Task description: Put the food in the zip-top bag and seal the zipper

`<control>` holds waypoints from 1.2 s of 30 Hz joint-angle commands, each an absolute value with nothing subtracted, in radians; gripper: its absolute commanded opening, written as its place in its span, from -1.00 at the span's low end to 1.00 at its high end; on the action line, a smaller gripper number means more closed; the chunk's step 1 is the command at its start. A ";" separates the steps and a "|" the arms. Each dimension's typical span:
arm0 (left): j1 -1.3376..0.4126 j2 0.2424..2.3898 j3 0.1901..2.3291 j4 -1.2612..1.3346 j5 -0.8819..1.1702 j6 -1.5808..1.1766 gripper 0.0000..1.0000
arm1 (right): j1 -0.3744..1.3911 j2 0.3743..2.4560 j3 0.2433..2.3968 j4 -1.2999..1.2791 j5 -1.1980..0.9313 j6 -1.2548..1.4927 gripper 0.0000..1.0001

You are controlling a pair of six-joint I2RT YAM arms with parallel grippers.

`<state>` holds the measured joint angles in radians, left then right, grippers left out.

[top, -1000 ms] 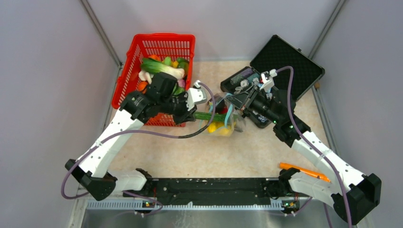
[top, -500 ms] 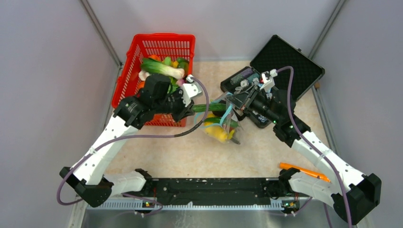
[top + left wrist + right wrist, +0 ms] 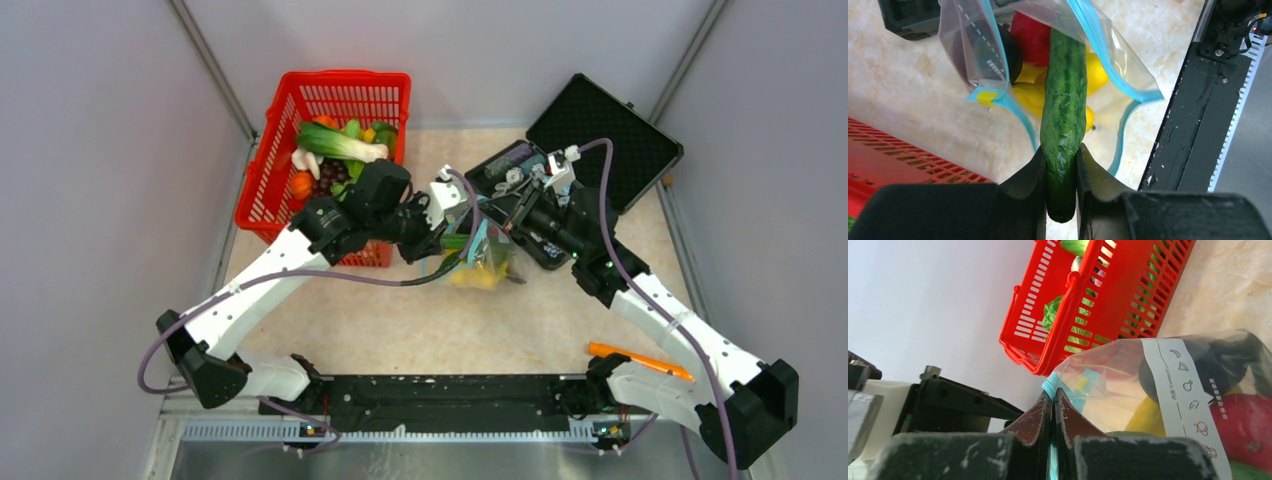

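My left gripper (image 3: 1059, 159) is shut on a dark green cucumber (image 3: 1064, 105), whose far end reaches into the open mouth of the clear zip-top bag (image 3: 1118, 55). Inside the bag lie a red round piece (image 3: 1031, 34), yellow pieces (image 3: 1032, 95) and a dark purple piece (image 3: 1010, 52). The light-blue zipper strip (image 3: 1013, 107) rims the mouth. My right gripper (image 3: 1053, 396) is shut on the bag's blue zipper edge (image 3: 1050, 383) and holds the mouth up. In the top view the bag (image 3: 487, 268) hangs between both grippers, left (image 3: 447, 232), right (image 3: 497, 216).
A red mesh basket (image 3: 285, 130) with leafy greens and other toy food stands at the back left. An open black case (image 3: 603, 125) with silvery trinkets lies at the back right. An orange tool (image 3: 640, 361) lies by the right arm's base. A black rail (image 3: 450, 395) runs along the near edge.
My left arm swung right and forward, pushing the cucumber into the bag's mouth. The bag shifted slightly right. The right gripper kept its hold on the zipper edge.
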<state>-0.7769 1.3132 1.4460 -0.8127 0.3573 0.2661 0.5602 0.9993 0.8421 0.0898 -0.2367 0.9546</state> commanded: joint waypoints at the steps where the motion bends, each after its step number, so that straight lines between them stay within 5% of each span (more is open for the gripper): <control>1: -0.788 1.364 1.511 -0.769 0.293 0.167 -1.00 | 0.560 0.990 0.859 0.186 -0.233 0.967 -1.00; 30: -0.896 1.627 1.611 -0.816 0.148 0.021 -0.70 | 0.575 0.964 0.826 0.158 -0.179 0.958 -1.00; 36: -0.896 1.629 1.632 -0.837 0.124 -0.024 -0.27 | 0.575 0.948 0.825 0.129 -0.136 0.943 -1.00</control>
<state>-0.8936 1.6325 1.5757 -0.8303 0.1371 0.0196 0.5674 0.9977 0.8116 0.0624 -0.1757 0.9531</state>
